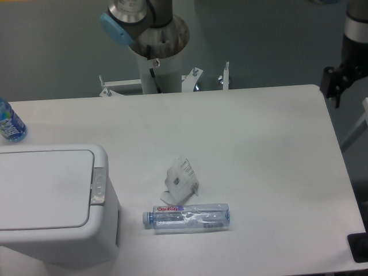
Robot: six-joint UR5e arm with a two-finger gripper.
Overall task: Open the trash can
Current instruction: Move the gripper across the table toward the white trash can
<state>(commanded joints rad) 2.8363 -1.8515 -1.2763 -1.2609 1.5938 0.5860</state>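
The trash can (pixel 52 201) is a large white bin at the table's front left. Its flat lid (pixel 43 188) lies shut, and the small grey latch (pixel 99 185) sits on its right edge. At the far right top of the view, the dark gripper (pixel 337 80) hangs from the arm over the table's back right corner, far from the trash can. Its fingers are too dark and small to tell whether they are apart. Nothing visible is held in it.
A clear plastic bottle (pixel 187 218) lies on its side just right of the bin. A crumpled white paper wrapper (pixel 181 178) sits behind it. A blue bottle (pixel 8 123) stands at the left edge. The arm's base column (pixel 156 52) rises behind the table.
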